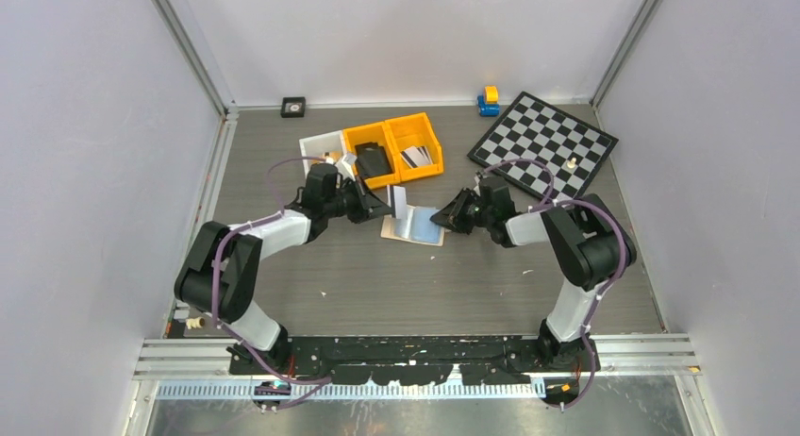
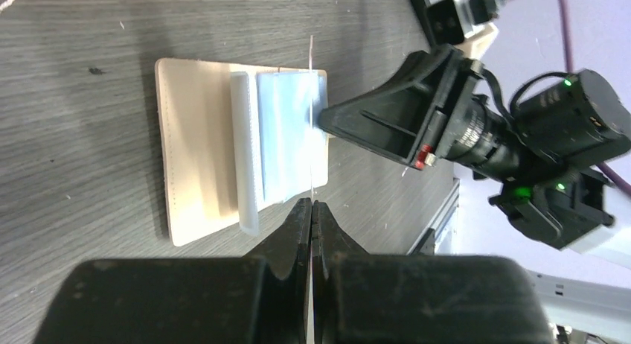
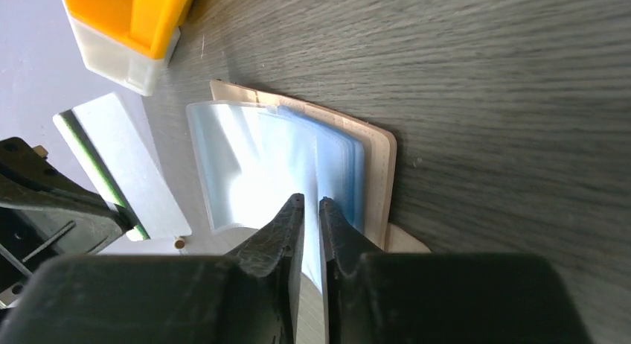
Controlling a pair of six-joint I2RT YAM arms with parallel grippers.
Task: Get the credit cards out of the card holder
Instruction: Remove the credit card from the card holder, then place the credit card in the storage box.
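Only overhead shows binned credit cards [image 1: 416, 157].

Your top view looks down from the near side; each wrist view skims the worktop [image 2: 89, 31] close, both sharing the card holder [image 2: 197, 150].

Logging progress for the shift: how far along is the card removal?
Done: several striped cards lie in the yellow bin. In hand: left hand pinches a light card upright, right hand at the open card holder's clear pockets. Left: any cards inside; unclear.
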